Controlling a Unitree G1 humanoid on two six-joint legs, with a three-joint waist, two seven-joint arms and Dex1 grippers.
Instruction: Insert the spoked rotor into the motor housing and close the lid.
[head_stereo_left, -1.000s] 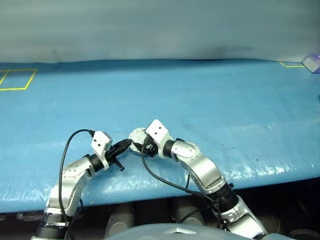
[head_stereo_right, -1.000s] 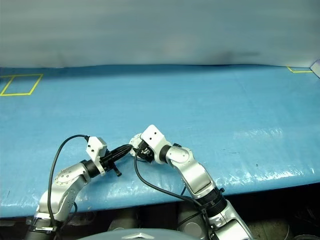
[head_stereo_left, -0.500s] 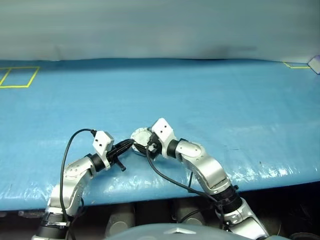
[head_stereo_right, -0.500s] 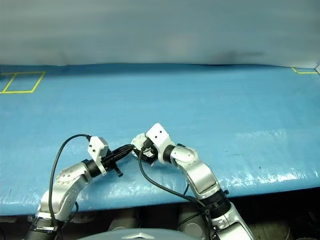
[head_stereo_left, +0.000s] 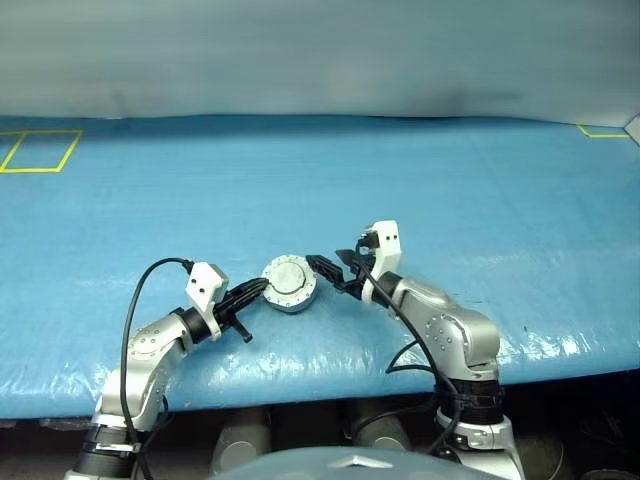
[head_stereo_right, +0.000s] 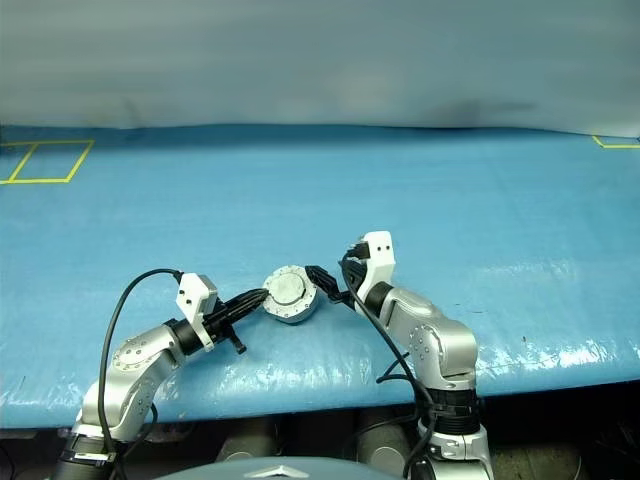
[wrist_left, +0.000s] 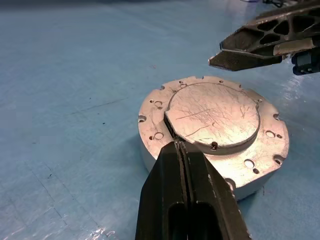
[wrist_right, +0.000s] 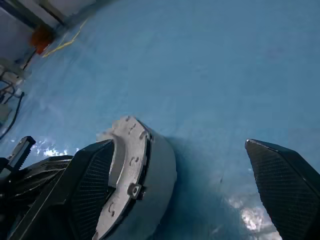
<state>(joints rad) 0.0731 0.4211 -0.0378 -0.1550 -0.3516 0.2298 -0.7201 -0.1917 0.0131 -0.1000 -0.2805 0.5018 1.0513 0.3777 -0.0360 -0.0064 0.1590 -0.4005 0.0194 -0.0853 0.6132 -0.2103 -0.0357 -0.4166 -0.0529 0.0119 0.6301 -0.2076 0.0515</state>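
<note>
One motor housing (head_stereo_left: 289, 284) is seen on the blue table (head_stereo_left: 480, 190), its one lid (wrist_left: 214, 114) seated. The left gripper (head_stereo_left: 262, 287), clenched empty, is placed at its 9 o'clock; the right gripper (head_stereo_left: 328, 270), released, at 3 o'clock.

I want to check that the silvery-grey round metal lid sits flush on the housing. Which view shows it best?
The left wrist view: the silvery-grey round metal lid fills the centre, its raised circle and rim holes plain. The right wrist view shows it edge-on, partly behind a finger. Both eye views show it from above as a small disc between the tools.
</note>
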